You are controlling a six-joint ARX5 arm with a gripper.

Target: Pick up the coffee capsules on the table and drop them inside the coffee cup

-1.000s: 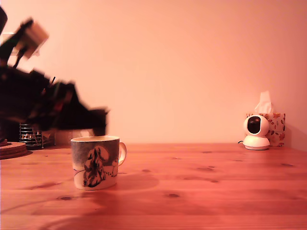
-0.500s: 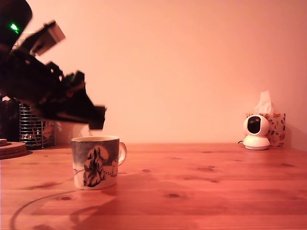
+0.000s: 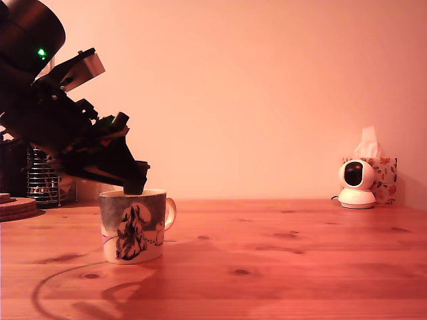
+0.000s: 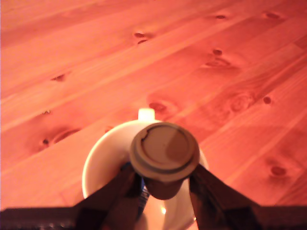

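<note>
The bare front of the table [image 3: 280,280] lies nearest, orange-brown boards with dark knots and the arm's shadow across them. Further in, towards the table's edge on the exterior view's left, stands the coffee cup [image 3: 132,225], cream with a dark figure scene, its handle turned to the exterior view's right.

Directly over its mouth hangs the tool [image 4: 160,191], reaching down at a slant from the dark arm. In the wrist view its two dark fingers [image 4: 120,191] are closed on the body of a coffee capsule [image 4: 165,151], gripping the tapered part below the wide flat rim, so the rimmed top faces the camera and the narrow end points into the cup. The capsule sits above the cup's pale interior, near the handle side of the opening. I judge it is held there so that letting go sends it straight inside; the drop has not happened yet. I cannot see whether anything already lies in the cup.

Behind the arm stands a wire mesh holder [image 3: 43,181]. At the far edge on the exterior view's right stand a small white camera [image 3: 355,183] and a tissue box [image 3: 383,179], well apart from the work.
</note>
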